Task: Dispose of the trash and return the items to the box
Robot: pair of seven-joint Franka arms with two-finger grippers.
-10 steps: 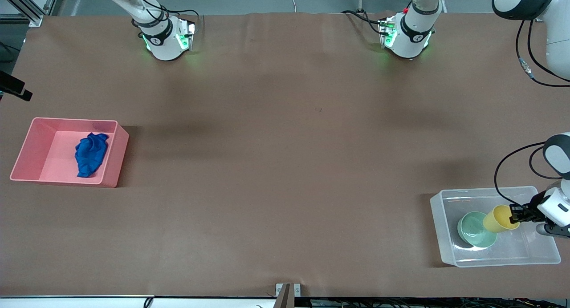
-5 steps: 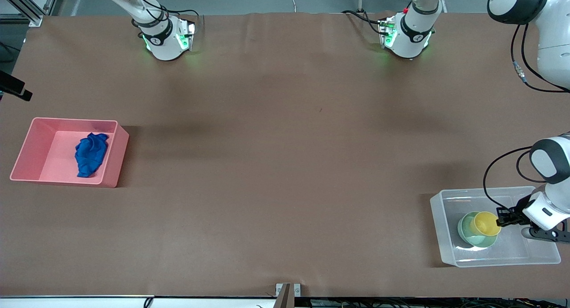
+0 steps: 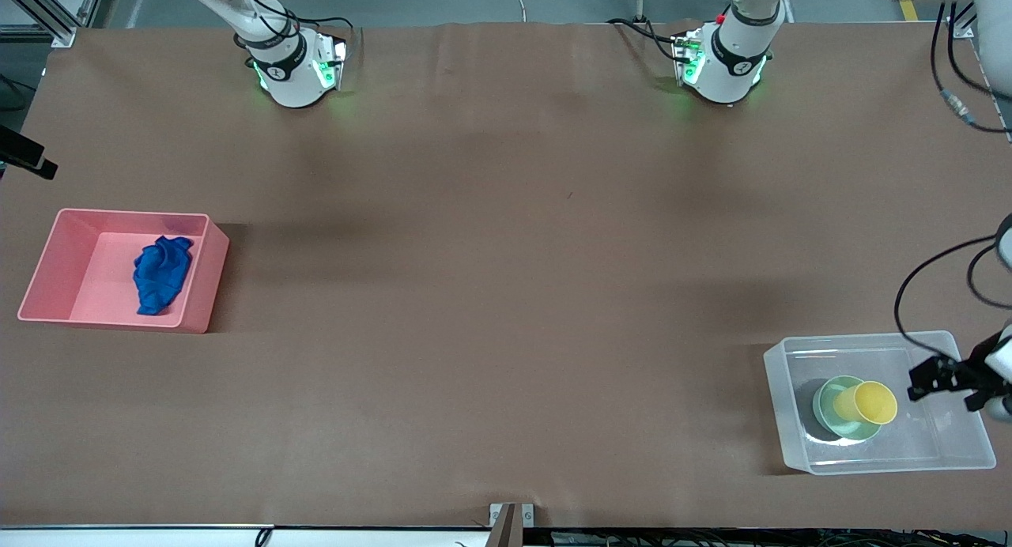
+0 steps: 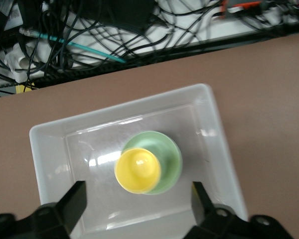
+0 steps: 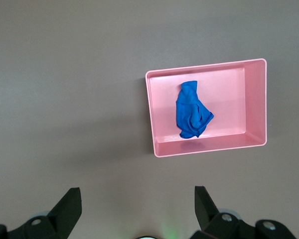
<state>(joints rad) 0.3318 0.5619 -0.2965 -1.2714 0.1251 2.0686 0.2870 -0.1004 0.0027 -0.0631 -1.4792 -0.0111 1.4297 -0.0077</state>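
The yellow cup (image 3: pixel 867 402) sits in the mint-green bowl (image 3: pixel 828 411), leaning a little, inside the clear frosted box (image 3: pixel 798 452) at the left arm's end of the table. My left gripper (image 3: pixel 923 382) is open and empty above the box, beside the cup and apart from it. In the left wrist view the cup (image 4: pixel 137 172), bowl (image 4: pixel 172 159) and box (image 4: pixel 50 149) lie below the open left gripper (image 4: pixel 137 201). The blue cloth (image 3: pixel 160 274) lies in the pink bin (image 3: pixel 55 247). My right gripper (image 5: pixel 137 201) is open and empty high over bare table; its view shows the cloth (image 5: pixel 192 110) in the bin (image 5: pixel 157 124).
The two arm bases (image 3: pixel 292 69) (image 3: pixel 719 65) stand along the table's edge farthest from the front camera. A black object (image 3: pixel 28 158) juts in at the right arm's end. Brown table (image 3: pixel 506 294) spreads between bin and box.
My left gripper has let go of the yellow cup, which now rests in the bowl, and has drawn back from it toward the left arm's end of the box.
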